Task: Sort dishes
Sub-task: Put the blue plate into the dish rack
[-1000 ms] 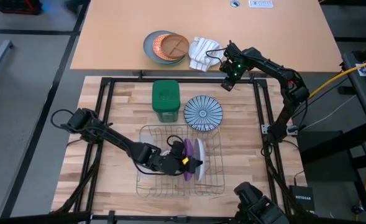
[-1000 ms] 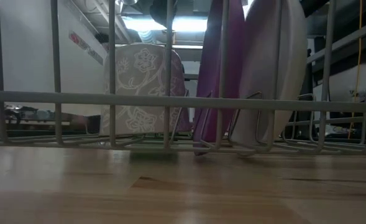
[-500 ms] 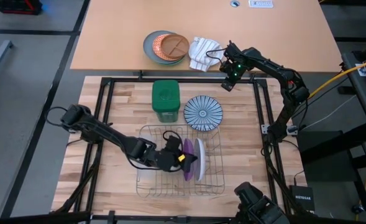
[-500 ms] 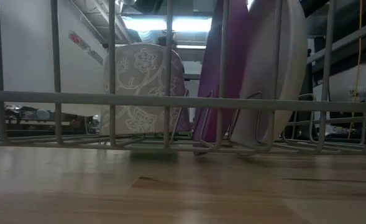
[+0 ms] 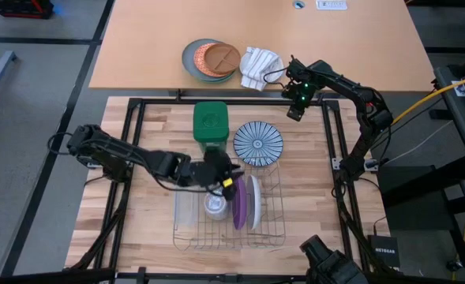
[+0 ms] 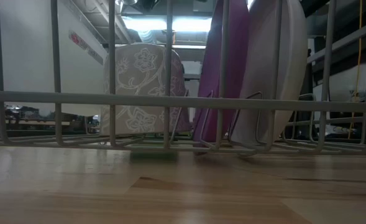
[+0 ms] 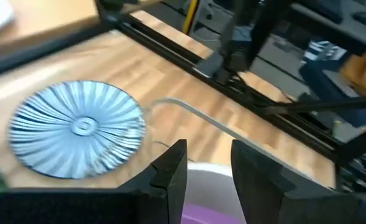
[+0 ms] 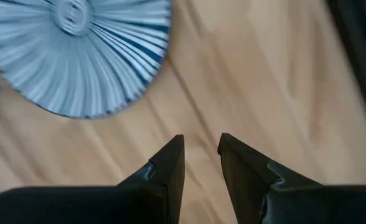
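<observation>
The purple plate [image 5: 238, 205] and the plain white plate [image 5: 253, 201] stand on edge side by side in the wire rack [image 5: 186, 229]; the low view shows them upright between the rack's wires [image 6: 223, 68] [image 6: 273, 68]. The striped plate [image 5: 257, 143] lies flat on the table beyond the rack. My left gripper [image 5: 232, 173] is open and empty over the rack's far edge, near the two standing plates [image 7: 209, 171]. My right gripper [image 5: 294, 111] is open and empty near the table's far right corner, beyond the striped plate [image 8: 77, 50].
A patterned cup [image 6: 142, 93] stands in the rack left of the purple plate. A green container [image 5: 210, 126] stands left of the striped plate. On the far table lie a grey plate [image 5: 194, 59], an orange-brown divided plate [image 5: 218, 57] and a cloth [image 5: 258, 66].
My left gripper has drawn away from the purple plate in the rack and gone toward the table's far edge, now over the rack's far side. The purple and white plates have kept standing in the rack.
</observation>
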